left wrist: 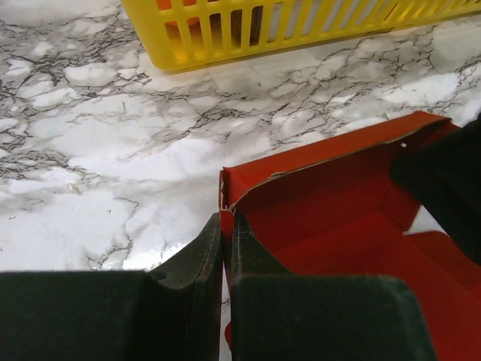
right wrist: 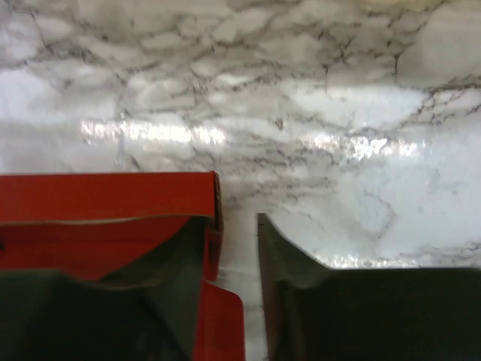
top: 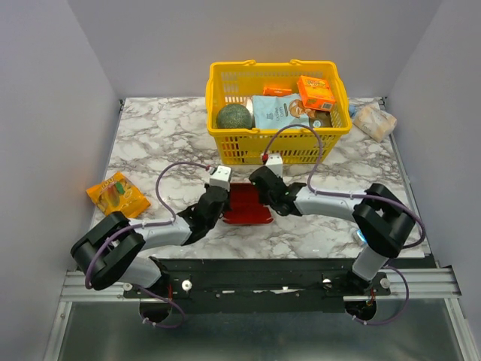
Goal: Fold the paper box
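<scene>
1. While the left claw (left wrist: 228, 226) is clamped shut on the paper box (left wrist: 338, 218), pinching its thin corner wall between both fingers, the right claw (right wrist: 233, 226) has its jaws apart. One finger sits inside the box and the other outside over bare worktop (right wrist: 361, 150). The end wall stands in the gap, just beside the inner finger and not squeezed.
2. The box lies directly between the two claws, resting on the worktop. From the left claw's tips it stretches ahead and to the right, ending at the right claw (left wrist: 443, 188), which shows there as a dark shape. Its long axis seems to run from claw to claw, though from above the arms cover both ends of the box (top: 246, 204). Neither arm is nearer, since each has one end.
3. Judging from this, the coming move depends on that right end wall. It already lies inside the right claw's gap, so closing would catch it while the left claw steadies the other end.
4. The box is plain bright red thin card and forms a shallow open tray with its walls raised. The far wall looks doubled, with a pale raw edge. A rounded flap (right wrist: 219, 323) hangs loose below the right claw's inner finger.
5. Beyond both claws stands a yellow basket (top: 225, 147), apart from the box.
</scene>
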{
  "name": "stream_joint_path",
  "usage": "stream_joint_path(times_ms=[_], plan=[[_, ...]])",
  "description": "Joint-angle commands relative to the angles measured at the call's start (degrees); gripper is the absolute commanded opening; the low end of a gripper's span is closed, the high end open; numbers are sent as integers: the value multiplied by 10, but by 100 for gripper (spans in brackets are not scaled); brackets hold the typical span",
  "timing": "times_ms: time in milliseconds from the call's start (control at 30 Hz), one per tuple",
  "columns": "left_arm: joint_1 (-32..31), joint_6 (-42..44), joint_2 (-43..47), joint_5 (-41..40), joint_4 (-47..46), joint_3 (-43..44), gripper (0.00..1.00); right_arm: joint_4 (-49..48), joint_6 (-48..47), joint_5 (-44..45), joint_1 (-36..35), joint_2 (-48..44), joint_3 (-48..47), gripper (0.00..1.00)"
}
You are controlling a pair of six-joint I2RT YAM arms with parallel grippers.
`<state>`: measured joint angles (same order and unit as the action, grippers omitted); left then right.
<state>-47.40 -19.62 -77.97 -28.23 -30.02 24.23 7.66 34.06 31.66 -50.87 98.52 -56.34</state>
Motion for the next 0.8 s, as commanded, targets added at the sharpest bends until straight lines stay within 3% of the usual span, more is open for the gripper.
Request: stream_joint_path(times_ms=[0,33,133,400,700,733,767], plan=[[24,14,-9,50,50,18,0,64,-26,-65,8,-64,47,52],[27,18,-9,68,53,19,0,68,-29,-75,7,-76,54,61],[36,32,-6,96,76,30,0,93,-40,-113,6,-132,68,67],[45,80,-27,224,225,112,0,115,-96,-303,5,-245,87,70],[44,90,-63,281,358,194,0,141,-111,-239,5,-209,66,72],[45,90,-62,281,366,199,2,139,-110,-235,6,-209,66,72],[44,89,-61,297,371,203,13,137,-109,-237,5,-210,65,72]])
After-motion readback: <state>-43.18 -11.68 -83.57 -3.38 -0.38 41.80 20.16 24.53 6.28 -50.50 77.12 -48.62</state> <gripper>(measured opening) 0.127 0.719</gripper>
